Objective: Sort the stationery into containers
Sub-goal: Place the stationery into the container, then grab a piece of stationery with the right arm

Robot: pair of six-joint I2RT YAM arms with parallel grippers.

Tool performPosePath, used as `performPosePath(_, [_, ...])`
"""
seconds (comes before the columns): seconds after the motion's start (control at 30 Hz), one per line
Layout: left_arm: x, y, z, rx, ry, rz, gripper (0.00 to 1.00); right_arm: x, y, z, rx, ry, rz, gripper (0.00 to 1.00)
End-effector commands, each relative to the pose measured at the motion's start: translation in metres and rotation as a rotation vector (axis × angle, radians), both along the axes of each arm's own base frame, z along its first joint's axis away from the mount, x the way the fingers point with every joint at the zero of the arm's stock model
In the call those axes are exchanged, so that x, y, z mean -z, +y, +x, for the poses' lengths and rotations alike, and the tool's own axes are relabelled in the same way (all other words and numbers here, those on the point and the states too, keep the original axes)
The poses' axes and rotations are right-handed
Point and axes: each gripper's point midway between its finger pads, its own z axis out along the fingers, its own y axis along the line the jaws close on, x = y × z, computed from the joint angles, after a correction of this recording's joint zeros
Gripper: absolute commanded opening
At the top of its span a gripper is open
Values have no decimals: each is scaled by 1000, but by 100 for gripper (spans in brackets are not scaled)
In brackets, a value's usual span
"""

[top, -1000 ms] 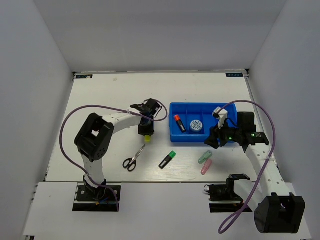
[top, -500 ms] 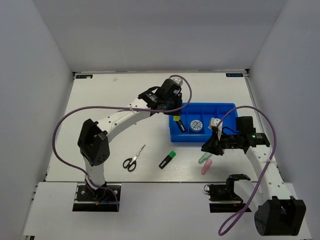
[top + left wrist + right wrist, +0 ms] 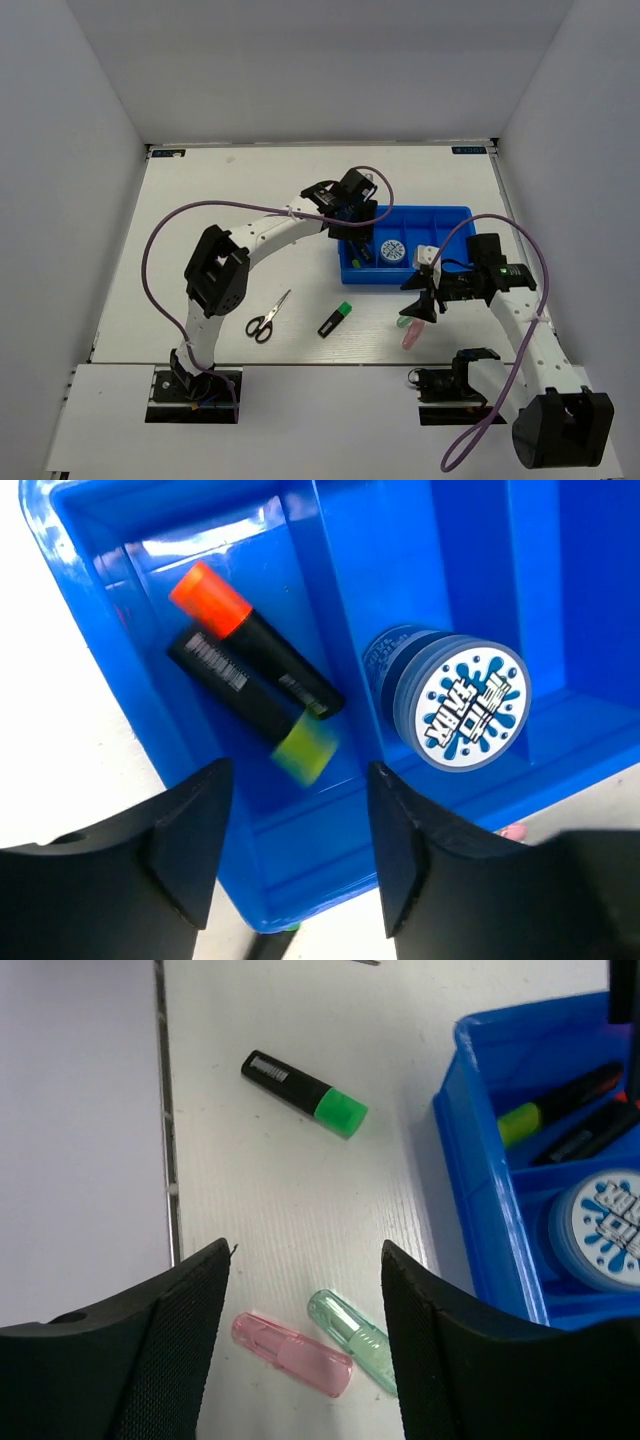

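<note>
The blue bin (image 3: 440,213) holds an orange-ended marker (image 3: 240,630), a yellow-ended marker (image 3: 298,746) lying blurred beside it in the left compartment, and the blue-and-white disc (image 3: 470,705) in the adjoining compartment. My left gripper (image 3: 357,232) hovers over that left compartment, open and empty (image 3: 295,815). My right gripper (image 3: 418,305) is open and empty (image 3: 305,1290) above the pale pink piece (image 3: 290,1353) and the green piece (image 3: 355,1340) on the table in front of the bin. The green-ended marker (image 3: 335,319) and black-handled scissors (image 3: 267,317) lie on the table.
The bin's near-left corner (image 3: 470,1160) stands to the left of the right gripper. The green-ended marker also shows in the right wrist view (image 3: 305,1093). White walls enclose the table on three sides; a seam runs along the front edge (image 3: 165,1160).
My left arm carried the yellow-ended marker from the table to the bin and let it go into the left compartment. My right gripper moved down and left over the pink and green pieces.
</note>
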Motion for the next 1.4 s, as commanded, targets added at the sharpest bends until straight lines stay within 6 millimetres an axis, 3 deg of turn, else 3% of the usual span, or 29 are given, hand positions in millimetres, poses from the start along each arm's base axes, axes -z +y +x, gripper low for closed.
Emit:
performPosePath(0.0, [-35,-2,0,7,-57,-51,72,-1,5,-9,-128,-104,26,66])
performPosePath(0.1, [-45,-1,-2,18,-75,-57,72,2,8,-8,-211,-192,19,66])
performPosePath(0.17, [-69,2,-8,30,-110,-82,32,1,10,-20,-302,-230,30,66])
performPosePath(0.2, [-67,5,-13,31,-121,-61,19,-2,13,-14,-362,-306,46,64])
performPosePath(0.23, [-95,10,-19,33,-169,-94,12,-2,14,-17,-404,-341,52,64])
performPosePath(0.27, [-100,21,-31,42,-193,-66,8,-6,17,-22,-504,-386,69,62])
performPosePath(0.3, [-89,24,-36,52,-175,-39,8,-8,21,-25,-543,-389,81,60])
performPosePath(0.33, [-121,42,-39,15,-249,-58,10,-8,22,-27,-575,-382,82,58])
performPosePath(0.37, [-91,62,-54,13,-204,22,23,-11,23,-35,-627,-384,95,58])
performPosePath(0.4, [-87,75,-58,-11,-210,51,35,-8,29,-35,-683,-343,98,55])
performPosePath(0.43, [-114,94,-66,-42,-266,12,41,-7,31,-33,-708,-350,88,54])
performPosePath(0.5, [-81,137,-88,-84,-228,105,54,5,36,-36,-767,-329,53,54])
performPosePath(0.53, [-85,156,-89,-127,-238,99,59,19,37,-30,-782,-363,16,54])
performPosePath(0.57, [-46,181,-107,-131,-164,184,62,28,39,-35,-784,-312,-19,54])
performPosePath(0.6, [-47,192,-113,-157,-161,170,63,40,48,-19,-825,-431,-66,54])
performPosePath(0.63, [-41,206,-115,-189,-146,178,63,49,51,-21,-863,-434,-105,54])
performPosePath(0.67, [-26,223,-130,-197,-127,189,63,59,49,-25,-848,-370,-140,54])
performPosePath(0.7, [-22,229,-133,-205,-121,191,63,63,56,-12,-845,-429,-170,54])
performPosePath(0.77, [-11,247,-142,-231,-105,203,63,75,62,-13,-874,-388,-247,54])
performPosePath(0.8, [-9,251,-143,-241,-101,207,63,77,71,-1,-867,-435,-263,54])
performPosePath(0.83, [-8,255,-144,-243,-102,214,63,81,75,-5,-884,-419,-296,54])
performPosePath(0.9, [-5,264,-148,-254,-101,226,64,82,85,7,-894,-440,-339,54])
performPosePath(0.93, [-4,268,-151,-246,-102,229,64,89,90,0,-925,-418,-365,54])
performPosePath(1.17, [-1,288,-159,-268,-115,247,69,102,125,13,-959,-444,-499,54])
performPosePath(1.37, [-1,304,-169,-299,-132,243,73,114,143,15,-959,-444,-582,54])
